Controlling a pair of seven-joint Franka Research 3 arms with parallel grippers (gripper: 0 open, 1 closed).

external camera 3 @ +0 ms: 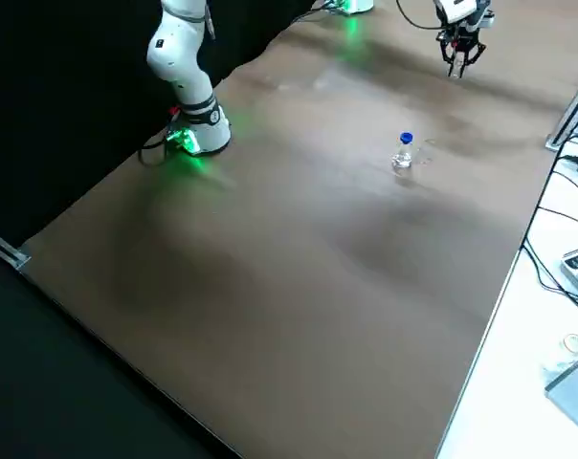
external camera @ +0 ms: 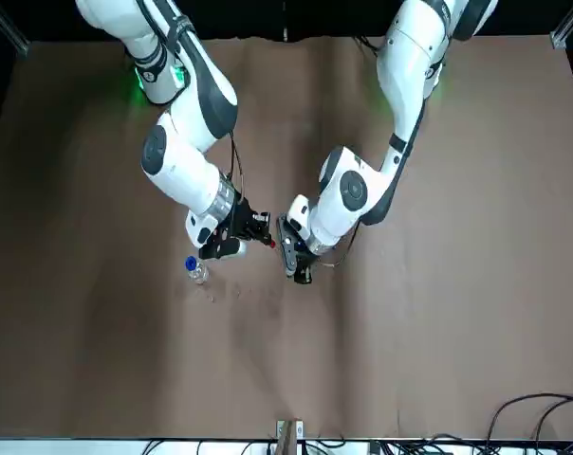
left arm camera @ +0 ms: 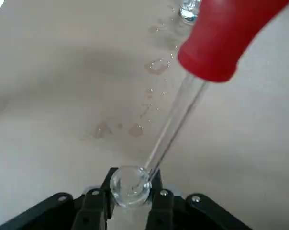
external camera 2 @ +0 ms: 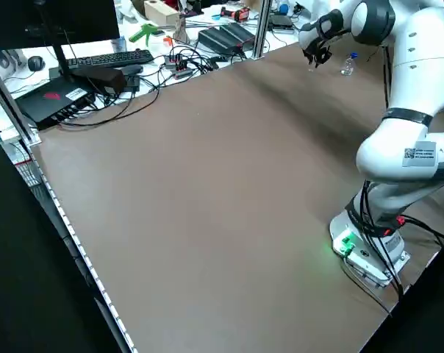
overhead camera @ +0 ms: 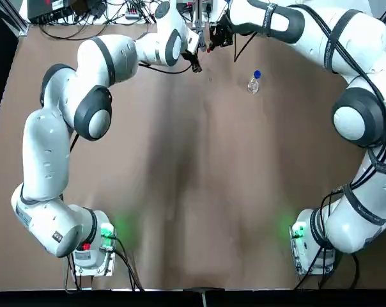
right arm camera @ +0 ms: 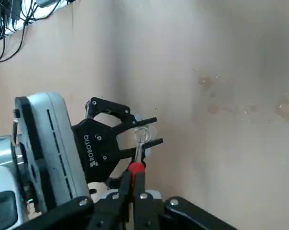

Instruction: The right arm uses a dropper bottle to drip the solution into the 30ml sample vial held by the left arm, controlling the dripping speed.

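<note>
Sample vial (left arm camera: 130, 186) pinched in left gripper (left arm camera: 127, 203) fingers; right gripper (right arm camera: 133, 191) fingers pinch red dropper (left arm camera: 226, 38), tip at vial mouth. Dripping step; the bulb is already squeezed.

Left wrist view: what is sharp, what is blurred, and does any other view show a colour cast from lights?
Left wrist view: the sample vial mouth and glass pipette are fairly sharp, the red bulb close up is soft. Top view: green base lights tint the table nearby. Right side view: the same green glow by the arm base.
</note>
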